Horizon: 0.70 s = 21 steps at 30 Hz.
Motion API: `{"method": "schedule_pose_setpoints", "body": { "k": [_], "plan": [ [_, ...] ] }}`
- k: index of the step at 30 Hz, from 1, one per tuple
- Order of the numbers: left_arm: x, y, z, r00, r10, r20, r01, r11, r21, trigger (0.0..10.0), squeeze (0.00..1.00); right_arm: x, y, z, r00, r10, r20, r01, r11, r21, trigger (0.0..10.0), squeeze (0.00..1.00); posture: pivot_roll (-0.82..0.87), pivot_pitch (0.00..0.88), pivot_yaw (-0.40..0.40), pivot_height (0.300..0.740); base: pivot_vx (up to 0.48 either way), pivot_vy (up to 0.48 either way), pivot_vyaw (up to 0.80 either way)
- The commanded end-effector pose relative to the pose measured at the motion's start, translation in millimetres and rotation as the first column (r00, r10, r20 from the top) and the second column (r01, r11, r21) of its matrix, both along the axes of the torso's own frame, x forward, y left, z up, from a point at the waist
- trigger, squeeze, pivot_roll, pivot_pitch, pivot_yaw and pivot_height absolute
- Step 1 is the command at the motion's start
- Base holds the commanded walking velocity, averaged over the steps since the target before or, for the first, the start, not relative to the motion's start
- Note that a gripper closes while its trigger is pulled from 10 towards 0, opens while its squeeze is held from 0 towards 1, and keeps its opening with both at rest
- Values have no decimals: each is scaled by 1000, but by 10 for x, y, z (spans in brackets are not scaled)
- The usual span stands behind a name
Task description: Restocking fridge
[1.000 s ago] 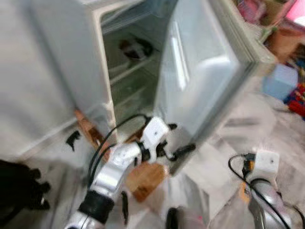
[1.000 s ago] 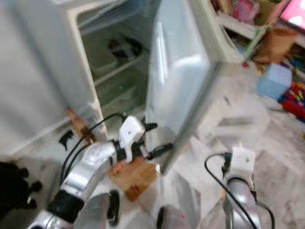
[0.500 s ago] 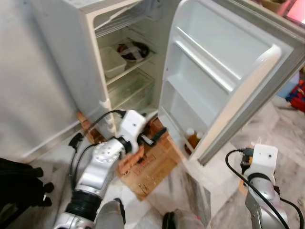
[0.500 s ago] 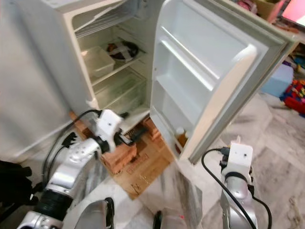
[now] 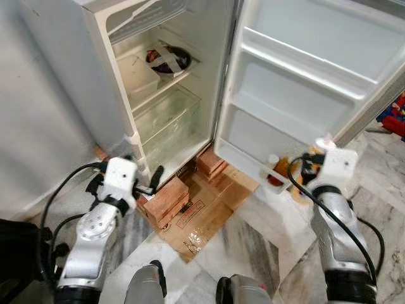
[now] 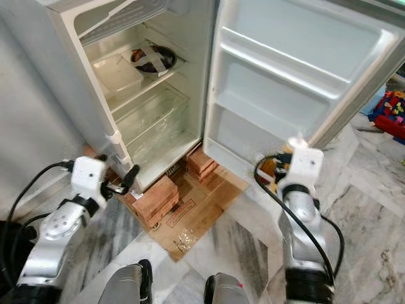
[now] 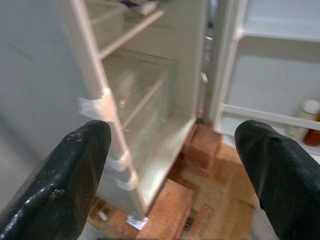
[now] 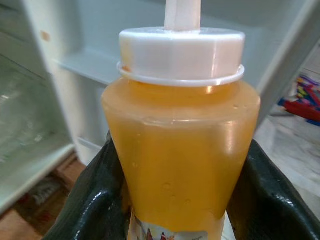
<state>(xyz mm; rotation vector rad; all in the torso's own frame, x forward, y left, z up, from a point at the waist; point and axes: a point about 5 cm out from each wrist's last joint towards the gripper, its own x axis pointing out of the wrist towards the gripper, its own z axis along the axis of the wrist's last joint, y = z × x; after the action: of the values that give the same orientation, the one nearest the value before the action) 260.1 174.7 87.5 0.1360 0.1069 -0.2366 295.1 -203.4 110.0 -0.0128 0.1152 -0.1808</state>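
- the fridge (image 5: 107, 114) stands open, its door (image 5: 329, 69) swung wide on the right.
- right gripper (image 8: 175, 200) pinches an orange sauce bottle (image 8: 180, 150) with a white cap, fingers (image 8: 95, 210) pressed to both its sides, held low by the door's bottom shelf (image 5: 250, 166).
- two small bottles (image 5: 273, 172) already sit in that bottom shelf.
- left gripper (image 7: 170, 150) hovers with its fingers spread wide, holding nothing, near the cabinet's lower front edge.
- a dark bowl (image 5: 168, 58) rests on an inner shelf.
- bricks (image 5: 166, 197) and cardboard (image 5: 202, 218) lie under the fridge.

Glossy white plastic fridge (image 5: 297, 95) lining, rough reddish bricks (image 5: 166, 199), matt brown cardboard (image 5: 209, 212), polished veined marble floor (image 5: 266, 237)
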Motion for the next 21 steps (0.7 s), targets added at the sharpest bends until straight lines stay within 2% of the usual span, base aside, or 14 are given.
{"method": "schedule_pose_setpoints", "body": {
  "k": [1,6,14,15,21],
  "plan": [
    [-27,-53,-8,1000,-4,-1,4,1000,1,10000,0,17,4,-21,1000,3,-2,-3,1000,8,10000,0,84,165,-66,740,0,-439,0],
    [-47,-90,-59,1000,9,-12,-10,1000,-11,10000,0,107,188,58,995,83,49,-84,996,8,10000,0,84,160,-75,740,0,-440,0],
    [-114,-45,-117,998,52,-42,-53,998,-23,10000,0,99,183,37,993,100,60,-100,995,7,10000,0,73,144,-68,740,0,-451,0],
    [-119,31,-128,995,89,-45,-90,996,-23,10000,0,91,167,28,993,99,62,-100,995,14,10000,0,69,139,-65,740,0,-450,0],
    [-95,133,-129,993,113,-43,-113,993,-12,10000,0,110,209,34,988,132,79,-134,991,20,10000,0,72,128,-79,740,0,-453,0]
  ]
}}
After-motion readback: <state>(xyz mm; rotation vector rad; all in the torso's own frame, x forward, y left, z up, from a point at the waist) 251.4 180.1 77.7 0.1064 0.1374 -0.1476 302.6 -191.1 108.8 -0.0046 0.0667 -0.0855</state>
